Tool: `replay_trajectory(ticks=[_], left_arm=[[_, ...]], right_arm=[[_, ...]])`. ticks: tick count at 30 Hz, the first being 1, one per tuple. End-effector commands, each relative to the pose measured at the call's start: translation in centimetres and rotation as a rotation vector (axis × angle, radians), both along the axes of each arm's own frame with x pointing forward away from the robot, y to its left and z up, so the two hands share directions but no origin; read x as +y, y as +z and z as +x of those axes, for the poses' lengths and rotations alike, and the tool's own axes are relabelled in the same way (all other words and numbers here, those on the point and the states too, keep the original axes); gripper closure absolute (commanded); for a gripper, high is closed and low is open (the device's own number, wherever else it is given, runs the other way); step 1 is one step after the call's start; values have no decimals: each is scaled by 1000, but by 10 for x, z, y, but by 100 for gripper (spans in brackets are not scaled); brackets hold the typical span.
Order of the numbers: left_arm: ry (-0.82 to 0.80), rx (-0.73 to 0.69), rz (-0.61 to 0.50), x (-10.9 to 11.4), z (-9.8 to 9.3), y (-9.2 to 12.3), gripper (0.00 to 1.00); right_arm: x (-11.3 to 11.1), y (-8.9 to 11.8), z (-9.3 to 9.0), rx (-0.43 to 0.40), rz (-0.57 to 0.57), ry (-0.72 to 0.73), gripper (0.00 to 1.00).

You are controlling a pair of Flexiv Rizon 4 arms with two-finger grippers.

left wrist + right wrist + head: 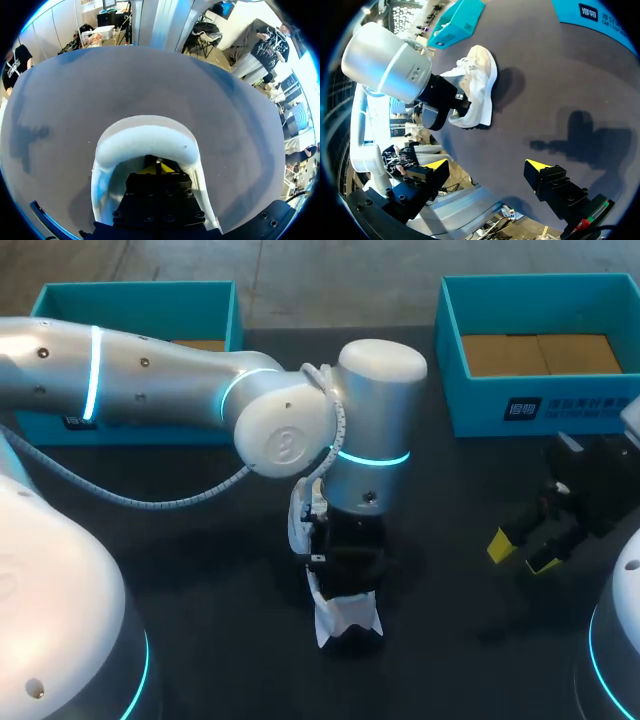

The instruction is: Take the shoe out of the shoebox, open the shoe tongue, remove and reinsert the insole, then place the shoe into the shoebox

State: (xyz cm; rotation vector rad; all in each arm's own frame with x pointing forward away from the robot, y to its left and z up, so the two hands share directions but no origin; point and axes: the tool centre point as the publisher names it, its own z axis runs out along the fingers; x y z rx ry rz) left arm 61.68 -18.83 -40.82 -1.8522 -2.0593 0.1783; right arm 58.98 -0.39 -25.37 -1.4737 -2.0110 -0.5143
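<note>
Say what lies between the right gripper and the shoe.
Only bare dark tabletop separates white fabric shoe from yellow-tipped right gripper, shown in right wrist view.

Left claw [159, 168] pointing down at a slant; right claw [487, 165] spread wide.

Shoe [346, 620] largely hidden beneath left gripper [158, 169]

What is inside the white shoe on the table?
The left pincer sits in the shoe, in its opening. It covers the inside, so the insole cannot be seen.
</note>
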Motion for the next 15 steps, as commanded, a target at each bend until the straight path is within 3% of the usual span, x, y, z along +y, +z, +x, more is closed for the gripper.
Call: replay_trajectory(ticks=[1, 10, 15], left_arm=[[4, -3, -6, 1, -2, -18, 100], [44, -11, -142, -2, 10, 29, 100], [38, 32, -189, -5, 3, 41, 100]], right_arm=[[0, 0, -1, -1, -3, -2, 0], [0, 0, -1, -1, -3, -2, 0], [0, 0, -1, -1, -3, -2, 0]])
